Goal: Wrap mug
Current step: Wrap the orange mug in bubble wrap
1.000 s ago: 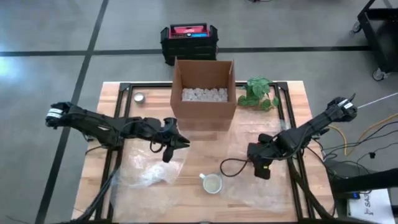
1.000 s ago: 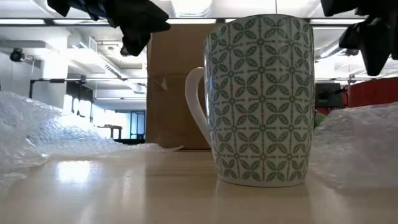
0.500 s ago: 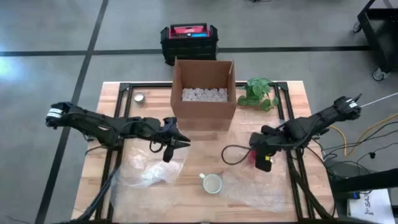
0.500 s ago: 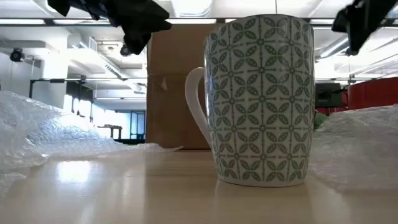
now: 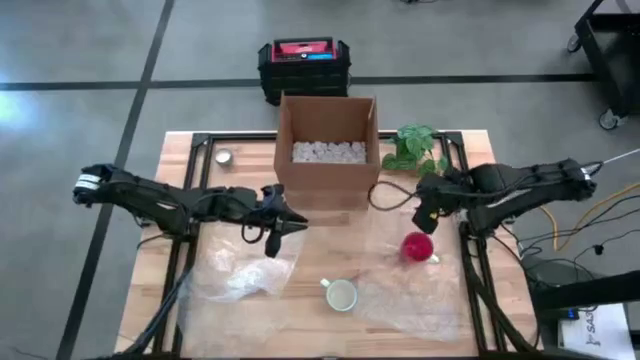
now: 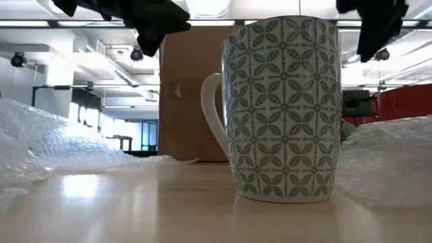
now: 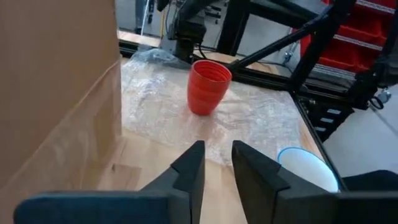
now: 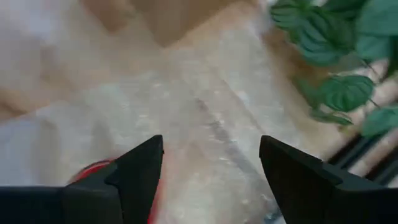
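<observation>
Green-patterned white ceramic mug [image 5: 341, 295] stood upright at the desk's [image 5: 470, 150] near edge, apart from both grippers.
The left gripper [image 5: 277, 227], jaws nearly closed on nothing, hung beyond the mug to its left; the right gripper [image 5: 425, 213], jaws spread and empty, hung past a red plastic cup [image 5: 417, 246] standing on a clear bubble-wrap sheet [image 5: 415, 290]. Only the low view showed the mug's leaf pattern; only the high view showed white packing peanuts [image 5: 328, 152] inside the open cardboard box [image 5: 327, 175] farther back.
</observation>
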You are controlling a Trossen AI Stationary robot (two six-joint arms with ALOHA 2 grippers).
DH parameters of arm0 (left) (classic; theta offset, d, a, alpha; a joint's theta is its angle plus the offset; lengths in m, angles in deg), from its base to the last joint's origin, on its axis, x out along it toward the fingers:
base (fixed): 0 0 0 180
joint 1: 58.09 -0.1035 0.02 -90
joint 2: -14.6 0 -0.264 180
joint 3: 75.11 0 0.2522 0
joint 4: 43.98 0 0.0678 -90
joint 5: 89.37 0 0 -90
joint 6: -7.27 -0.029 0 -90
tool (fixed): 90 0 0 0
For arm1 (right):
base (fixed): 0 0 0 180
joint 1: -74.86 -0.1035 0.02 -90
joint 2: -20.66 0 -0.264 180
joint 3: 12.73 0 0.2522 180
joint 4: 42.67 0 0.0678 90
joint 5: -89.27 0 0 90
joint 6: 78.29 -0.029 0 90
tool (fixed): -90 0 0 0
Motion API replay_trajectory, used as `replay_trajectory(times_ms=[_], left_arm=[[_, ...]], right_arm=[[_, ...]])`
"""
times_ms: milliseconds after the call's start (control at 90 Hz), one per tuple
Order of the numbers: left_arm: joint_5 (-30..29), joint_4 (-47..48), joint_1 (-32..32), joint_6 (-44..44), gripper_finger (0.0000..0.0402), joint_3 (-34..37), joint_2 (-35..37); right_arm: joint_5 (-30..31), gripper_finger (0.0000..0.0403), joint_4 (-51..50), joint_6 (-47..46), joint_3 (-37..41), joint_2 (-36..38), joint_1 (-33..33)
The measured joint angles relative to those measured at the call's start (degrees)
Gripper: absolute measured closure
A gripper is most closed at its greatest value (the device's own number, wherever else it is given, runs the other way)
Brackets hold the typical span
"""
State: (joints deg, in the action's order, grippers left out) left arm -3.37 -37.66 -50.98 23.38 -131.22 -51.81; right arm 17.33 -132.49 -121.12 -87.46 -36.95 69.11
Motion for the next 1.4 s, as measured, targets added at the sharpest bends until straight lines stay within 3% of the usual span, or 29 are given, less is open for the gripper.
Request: replay_trajectory(times_ms=[244, 789, 978, 1400], left_arm=[[-1.48, 0.37, -0.19, 0.04, 0.0306, 0.0, 0.0], [-1.53, -0.09, -0.2, -0.16, 0.0252, 0.0, -1.64], [-1.53, -0.2, -0.2, -0.57, 0.0254, 0.0, -2.54], [-1.5, -0.53, -0.2, -0.84, 0.0284, 0.0, -2.91]], right_arm=[[0.1, 0.0169, 3.17, 1.26, 7.44, 2.17, 5.34], [-3.55, 0.0203, 14.44, 3.87, 17.43, 1.99, 10.7], [-4.67, 0.0214, 20.74, 3.15, 20.64, -0.61, 12.75], [-6.52, 0.0251, 31.92, 10.45, 23.67, -12.6, 28.57]])
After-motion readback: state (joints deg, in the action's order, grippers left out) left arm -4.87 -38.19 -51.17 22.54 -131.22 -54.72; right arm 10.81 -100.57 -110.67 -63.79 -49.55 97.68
